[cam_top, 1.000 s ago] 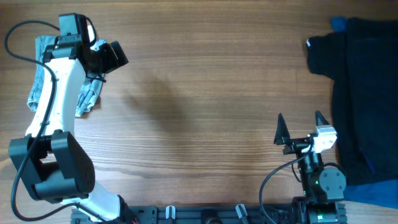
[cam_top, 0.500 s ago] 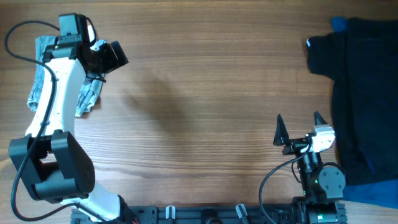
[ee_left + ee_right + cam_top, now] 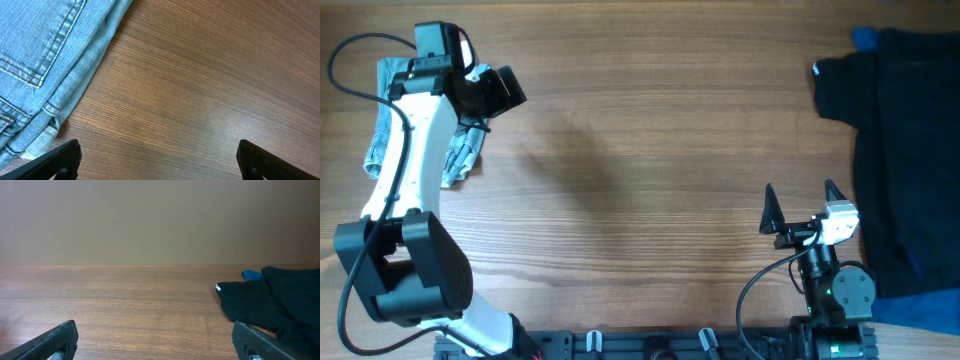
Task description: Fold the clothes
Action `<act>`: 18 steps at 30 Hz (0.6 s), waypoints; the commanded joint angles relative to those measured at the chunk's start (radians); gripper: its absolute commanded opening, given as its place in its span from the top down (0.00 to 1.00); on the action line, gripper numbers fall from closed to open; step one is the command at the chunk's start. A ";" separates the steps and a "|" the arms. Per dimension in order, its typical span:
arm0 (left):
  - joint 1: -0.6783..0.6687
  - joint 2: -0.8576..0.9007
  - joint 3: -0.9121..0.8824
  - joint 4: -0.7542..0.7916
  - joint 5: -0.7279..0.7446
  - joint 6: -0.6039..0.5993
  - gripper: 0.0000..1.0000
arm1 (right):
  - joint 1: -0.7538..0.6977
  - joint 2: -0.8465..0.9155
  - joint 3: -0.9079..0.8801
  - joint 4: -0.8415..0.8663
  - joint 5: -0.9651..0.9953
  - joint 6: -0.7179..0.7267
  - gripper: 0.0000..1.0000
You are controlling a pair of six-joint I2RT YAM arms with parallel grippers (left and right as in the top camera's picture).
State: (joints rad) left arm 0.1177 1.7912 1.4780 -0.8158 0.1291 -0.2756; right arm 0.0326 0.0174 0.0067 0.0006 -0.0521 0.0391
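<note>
The clothes, light-blue denim shorts (image 3: 386, 112), lie bunched at the table's far left, partly hidden under my left arm. In the left wrist view the shorts (image 3: 45, 60) fill the upper left, showing a stitched pocket and a hem. My left gripper (image 3: 508, 88) hangs just right of them, open, with only bare wood between its fingers (image 3: 55, 162); the gripper (image 3: 160, 167) holds nothing. My right gripper (image 3: 802, 195) stands open near the front right, far from the shorts. It (image 3: 157, 345) is empty over bare wood.
A black garment (image 3: 910, 140) covers the right end of the table, lying on dark blue fabric (image 3: 865, 38) that shows at its edges. The garment (image 3: 280, 300) lies just right of the right gripper. Wooden table (image 3: 650, 150) spans between the arms.
</note>
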 commanded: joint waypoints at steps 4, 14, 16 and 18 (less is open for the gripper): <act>-0.003 0.003 0.001 0.000 0.009 0.006 0.00 | -0.005 -0.010 -0.002 0.002 -0.015 -0.012 0.01; 0.003 -0.082 -0.002 -0.005 0.008 0.006 0.00 | -0.005 -0.010 -0.002 0.002 -0.015 -0.013 0.01; 0.000 -0.174 -0.002 -0.005 0.008 0.006 0.00 | -0.005 -0.010 -0.002 0.002 -0.015 -0.013 0.01; -0.005 -0.283 -0.003 -0.005 0.008 0.006 0.00 | -0.005 -0.010 -0.002 0.002 -0.015 -0.013 0.00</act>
State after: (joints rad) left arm 0.1177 1.7008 1.4715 -0.8230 0.1287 -0.2756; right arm 0.0326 0.0174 0.0067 0.0002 -0.0517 0.0391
